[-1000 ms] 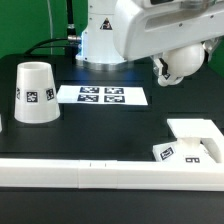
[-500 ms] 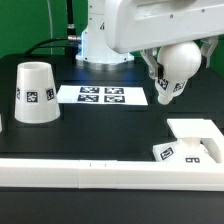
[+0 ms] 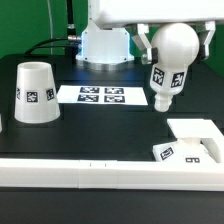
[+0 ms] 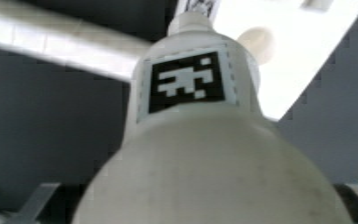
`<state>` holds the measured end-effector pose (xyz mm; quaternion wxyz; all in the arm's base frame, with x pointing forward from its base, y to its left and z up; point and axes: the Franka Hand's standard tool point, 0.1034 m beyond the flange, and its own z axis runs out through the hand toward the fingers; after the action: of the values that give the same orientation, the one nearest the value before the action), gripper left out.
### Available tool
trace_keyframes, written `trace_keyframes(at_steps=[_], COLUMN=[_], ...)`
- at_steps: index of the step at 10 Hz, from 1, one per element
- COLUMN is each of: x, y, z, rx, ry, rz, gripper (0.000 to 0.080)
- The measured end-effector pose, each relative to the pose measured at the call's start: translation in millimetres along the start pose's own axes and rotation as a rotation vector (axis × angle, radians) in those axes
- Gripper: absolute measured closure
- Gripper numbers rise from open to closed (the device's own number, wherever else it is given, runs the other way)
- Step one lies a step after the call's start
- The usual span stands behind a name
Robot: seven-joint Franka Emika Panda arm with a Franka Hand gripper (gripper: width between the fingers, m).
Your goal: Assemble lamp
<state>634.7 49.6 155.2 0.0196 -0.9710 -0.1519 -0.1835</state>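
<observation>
Swung round from its tilt, the bulb [image 3: 170, 62] now hangs stem-down above the table near the base [image 3: 197, 133], the gripper [image 3: 177, 40] clamped on it.

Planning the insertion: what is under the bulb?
The bulb hangs stem-down, seemingly over black table, the base nearby. In the wrist view the bulb itself hides the spot right beneath.

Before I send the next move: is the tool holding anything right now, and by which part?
Yes, the bulb: the tool grips its round end, with the stem pointing down.
</observation>
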Motion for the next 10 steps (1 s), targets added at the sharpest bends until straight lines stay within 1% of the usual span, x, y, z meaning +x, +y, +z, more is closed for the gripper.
trace_keyframes(at_steps=[1,2,4,6,7,9,10], x=[-5.3,-3.4,6.8,21.3,24.2,24.2,25.2], y=[-3.4,-5.0,-16.1,-19.3,-17.9,-16.6,-11.5], z=[2.2,2.5,7.7,14.0,16.2,17.1,16.9], rx=[0.012,0.014,0.022,0.025,0.017,0.013,-0.014], ry=[-0.029,-0.029,-0.023,-0.007,0.014,0.022,0.082], rz=[-0.002,0.0,-0.008,-0.015,-0.014,-0.017,-0.025], gripper=[0.0225,0.0225,0.0225,0.0225,0.0225,0.0225,0.0225])
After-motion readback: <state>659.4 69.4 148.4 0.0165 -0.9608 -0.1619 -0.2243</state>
